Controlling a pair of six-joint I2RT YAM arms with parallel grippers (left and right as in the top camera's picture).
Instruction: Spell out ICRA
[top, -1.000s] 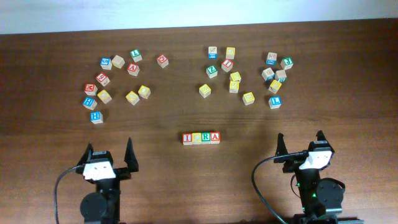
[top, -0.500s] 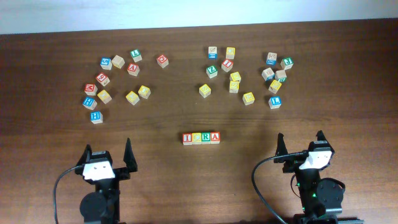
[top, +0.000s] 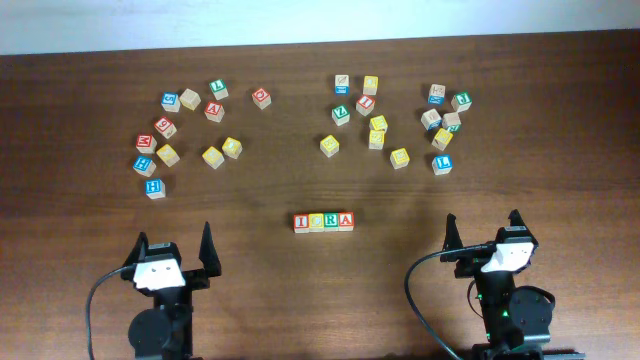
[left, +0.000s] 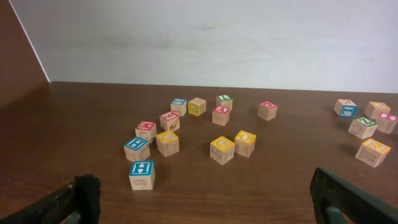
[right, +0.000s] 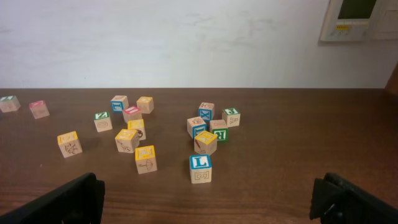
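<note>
The left pincer (top: 175, 240) stands spread wide with nothing between its dark fingers, over bare wood to the left of the ICRA row (top: 324, 221) and a little nearer the arms than it. The right pincer (top: 482, 222) is spread just as wide and is also empty, to the row's right and about level with it. Neither touches a cube.

The row lies on the bench (top: 80, 220), roughly midway between the two pincers. Its long axis runs left to right, parallel to the bench's near edge. Four cubes sit touching side by side in one straight line: the I cube (top: 302, 221) at the left end, then the C cube (top: 316, 221), the R cube (top: 331, 221), and the A cube (top: 346, 221) at the right end. The letters face upward and read upright from the arms' side. Each cube is pale wood with square faces, and the top faces are bordered and lettered in colour: red, yellow, green, red.

Beyond the row, farther from the arms, lie two loose scatters of cubes of the same kind, turned at odd angles. The left scatter (top: 214, 110) lies beyond and to the row's left, and the blue H cube (top: 154, 186) is its member nearest the arms. The right scatter (top: 365, 104) lies beyond and to the row's right, with the blue L cube (top: 442, 163) on its near side.

The bench is dark brown wood with a fine lengthwise grain and a dull sheen. A plain white wall (left: 199, 37) rises behind it.
</note>
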